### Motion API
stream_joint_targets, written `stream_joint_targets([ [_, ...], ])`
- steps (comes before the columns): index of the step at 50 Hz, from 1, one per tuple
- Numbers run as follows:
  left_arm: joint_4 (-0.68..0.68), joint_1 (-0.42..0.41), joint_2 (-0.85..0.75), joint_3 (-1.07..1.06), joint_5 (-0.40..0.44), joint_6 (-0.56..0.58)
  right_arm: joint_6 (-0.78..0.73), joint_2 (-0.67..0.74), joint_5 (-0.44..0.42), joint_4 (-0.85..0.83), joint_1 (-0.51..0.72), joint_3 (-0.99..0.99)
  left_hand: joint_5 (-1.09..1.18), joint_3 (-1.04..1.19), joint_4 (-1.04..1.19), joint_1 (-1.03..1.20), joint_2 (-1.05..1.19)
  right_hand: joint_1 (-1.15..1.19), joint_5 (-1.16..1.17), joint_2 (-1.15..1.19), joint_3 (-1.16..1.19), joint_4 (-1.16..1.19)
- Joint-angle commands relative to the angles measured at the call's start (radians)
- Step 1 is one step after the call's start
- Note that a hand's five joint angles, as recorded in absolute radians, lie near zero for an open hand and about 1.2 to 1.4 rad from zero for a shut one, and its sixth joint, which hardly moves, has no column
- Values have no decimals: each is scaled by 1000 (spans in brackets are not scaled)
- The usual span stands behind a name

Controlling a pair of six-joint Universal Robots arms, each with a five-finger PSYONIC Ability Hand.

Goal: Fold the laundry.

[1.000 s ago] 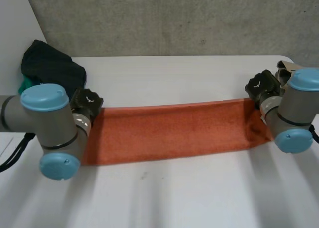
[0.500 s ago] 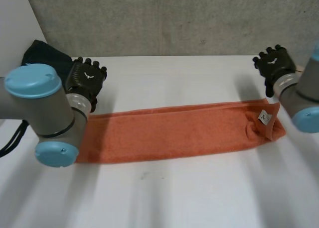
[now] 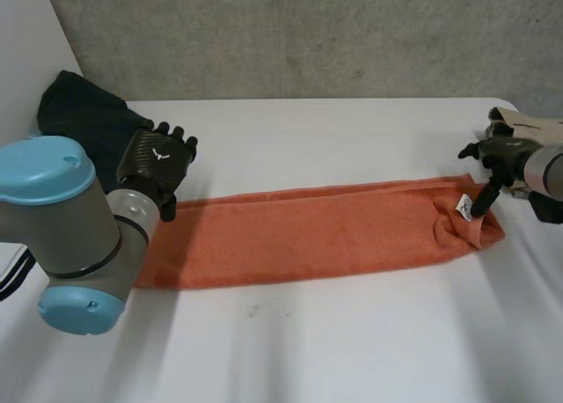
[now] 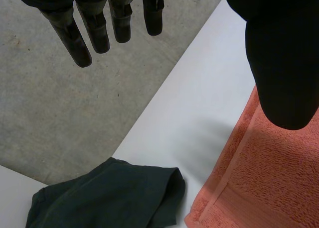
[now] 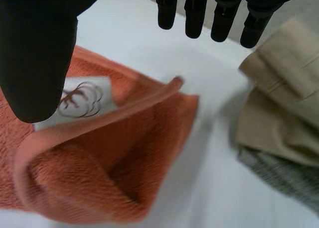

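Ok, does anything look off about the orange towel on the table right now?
Yes. Most of the orange towel lies flat as a long strip, but its end by the right hand is rumpled and turned over on itself, so the white label faces up. That end would need smoothing before a neat fold.

We have released the towel (image 3: 308, 231): left hand (image 3: 157, 164) stays raised at frame left, right hand (image 3: 498, 155) lowers to the rumpled end by the label.

The left arm (image 3: 66, 218) bends at the near left, and its left hand (image 3: 157, 161) is held up with fingers (image 4: 75, 34) straight and spread. At the far right, the right hand (image 3: 497, 155) has straight fingers too, with its thumb (image 5: 40, 54) apart.
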Motion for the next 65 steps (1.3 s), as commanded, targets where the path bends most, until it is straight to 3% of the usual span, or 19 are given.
stream_joint_targets([
  [1, 7, -2, -5, -8, -1, -1, 22, 22, 13, -10, 3, 19, -48, -35, -27, -10, -34, -50, -46, -35, -33, -35],
  [6, 7, 0, 4, -25, -1, -3, -18, -67, -8, -62, 3, 155, -45, -32, -24, -7, -31, 169, 172, 183, 185, 183],
  [9, 9, 0, 10, -37, -1, -4, -166, -235, -31, -151, 6, 365, -45, -32, -24, -7, -31, 231, 234, 245, 247, 245],
  [12, 9, -2, 24, -51, -1, -20, -281, -309, -39, -211, 14, 499, -45, -32, -24, -7, -31, 234, 237, 249, 250, 248],
  [17, 12, -5, 32, -70, 1, -73, -380, -325, -21, -326, 31, 605, -45, -32, -24, -7, -31, 231, 234, 246, 247, 245],
  [22, 13, -12, 30, -71, 1, -89, -374, -296, 76, -473, 45, 660, -45, -32, -24, -7, -31, 231, 234, 246, 247, 245],
  [28, 26, -14, 27, -74, 1, -90, -374, -205, 102, -576, 45, 656, -45, -32, -24, -7, -31, 237, 240, 251, 253, 251],
  [31, 30, -14, 27, -80, 1, -90, -372, -164, 103, -612, 42, 636, -45, -32, -24, -7, -31, 345, 348, 360, 361, 359],
  [32, 32, -14, 27, -82, 1, -90, -372, -154, 102, -616, 40, 631, -45, -32, -24, -7, -31, 412, 416, 427, 428, 426],
  [36, 35, -12, 30, -85, 1, -89, -334, -140, 97, -632, 32, 614, -45, -32, -24, -7, -31, 1170, 1174, 1185, 1186, 1184],
  [43, 35, -11, 55, -94, 1, -90, -279, -165, 96, -632, -29, 585, -45, -32, -24, -7, -31, 1172, 1176, 1187, 1188, 1186],
  [47, 39, -11, 88, -123, 2, -90, -309, -174, 94, -618, -155, 518, -48, -35, -27, -10, -34, 1172, 1176, 1187, 1188, 1186],
  [50, 39, -9, 102, -134, 2, -90, -378, -174, 93, -589, -217, 466, -48, -35, -27, -10, -34, 1172, 1176, 1187, 1188, 1186],
  [55, 53, -5, 121, -163, 4, -89, -524, -167, 90, -556, -218, 413, -48, -36, -28, -11, -35, 1172, 1176, 1187, 1188, 1186],
  [61, 61, 0, 137, -180, 4, -89, -516, -188, 61, -572, -68, 380, -48, -36, -28, -11, -35, 1172, 1176, 1187, 1188, 1186],
  [65, 61, 4, 154, -192, 4, -89, -527, -206, -5, -607, 121, 340, -48, -36, -28, -11, -35, 1172, 1176, 1187, 1188, 1186],
])
